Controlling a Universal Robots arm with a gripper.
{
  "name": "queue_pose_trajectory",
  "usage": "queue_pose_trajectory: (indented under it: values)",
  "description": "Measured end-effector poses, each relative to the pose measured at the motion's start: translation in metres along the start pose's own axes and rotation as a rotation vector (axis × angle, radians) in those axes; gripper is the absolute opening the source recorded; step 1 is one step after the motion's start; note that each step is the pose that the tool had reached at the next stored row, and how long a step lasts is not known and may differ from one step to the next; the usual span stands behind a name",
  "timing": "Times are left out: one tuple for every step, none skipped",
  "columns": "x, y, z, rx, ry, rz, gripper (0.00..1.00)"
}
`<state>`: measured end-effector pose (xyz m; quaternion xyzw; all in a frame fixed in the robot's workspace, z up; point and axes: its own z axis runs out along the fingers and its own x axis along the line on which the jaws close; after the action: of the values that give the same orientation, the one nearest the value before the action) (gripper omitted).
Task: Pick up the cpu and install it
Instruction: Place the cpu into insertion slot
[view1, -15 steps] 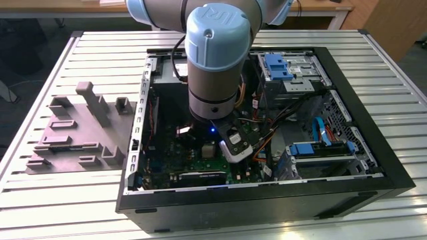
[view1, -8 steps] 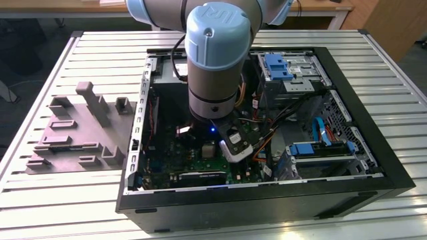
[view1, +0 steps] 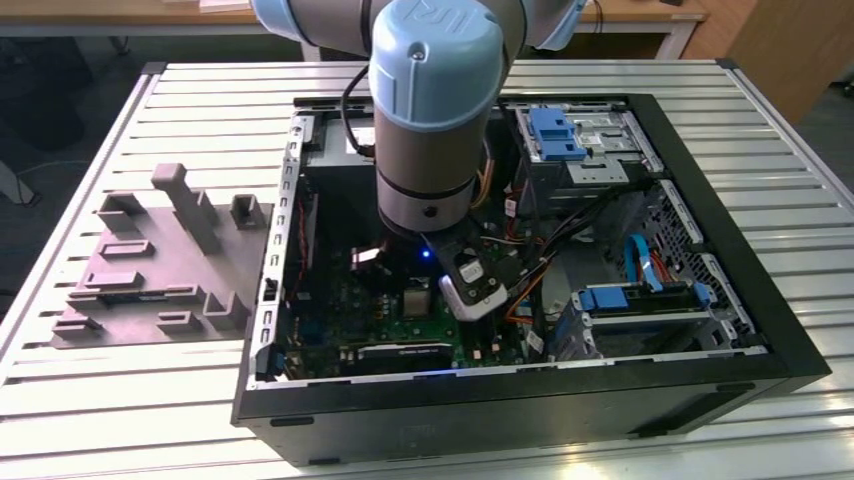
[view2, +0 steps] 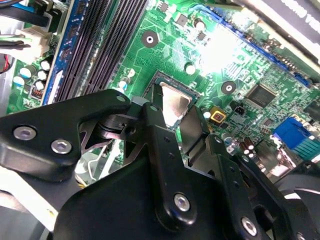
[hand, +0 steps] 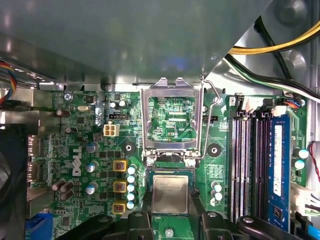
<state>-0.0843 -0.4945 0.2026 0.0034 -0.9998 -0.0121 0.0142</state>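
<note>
Clamping the cpu (hand: 170, 194) by two opposite edges in the end effector (view2: 173, 114), right at the open socket (hand: 172, 171); seated or hovering, cannot tell. Probably light, stiff and thin, delicate underneath: worth holding at the edges only and keeping level. Just ahead, hinged metal frame (hand: 146, 120) flipped up off the green circuit board (hand: 80, 145). Beyond, open computer case (view1: 534, 400) on the slatted desk (view1: 200, 90), grey tray (view1: 147, 270) alongside.

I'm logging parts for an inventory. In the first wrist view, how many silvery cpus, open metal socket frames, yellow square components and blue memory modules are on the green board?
cpu: 1
open metal socket frame: 1
yellow square components: 3
blue memory module: 1
Total: 6
</note>
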Motion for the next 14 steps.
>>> queue_pose_trajectory:
  values:
    - [0.0, 0.0, 0.0, -0.0002, 0.0, 0.0, 0.42]
    - [0.0, 0.0, -0.0001, -0.0002, 0.0001, 0.0, 0.42]
    - [0.0, 0.0, -0.0001, -0.0001, 0.0002, 0.0, 0.42]
    - [0.0, -0.0001, -0.0002, 0.0001, 0.0002, 0.0, 0.42]
    - [0.0, 0.0, -0.0002, 0.0001, 0.0003, 0.0, 0.42]
    - [0.0, 0.0, -0.0002, 0.0001, 0.0003, 0.0, 0.43]
    - [0.0, 0.0, -0.0002, 0.0001, 0.0003, 0.0, 0.43]
    - [0.0, -0.0001, -0.0001, 0.0003, 0.0004, 0.0, 0.43]
    - [-0.0001, -0.0001, 0.0004, 0.0001, 0.0003, 0.0, 0.49]
    - [-0.0003, -0.0001, 0.0009, 0.0, 0.0003, 0.0, 0.49]
    - [-0.0005, -0.0001, 0.0014, 0.0001, 0.0003, 0.001, 0.49]
    - [-0.0008, -0.0001, 0.002, -0.0001, 0.0002, 0.003, 0.49]
    - [-0.0011, -0.0001, 0.0027, -0.0001, 0.0002, 0.005, 0.49]
    - [-0.0012, -0.0001, 0.0034, -0.0001, 0.0001, 0.007, 0.49]
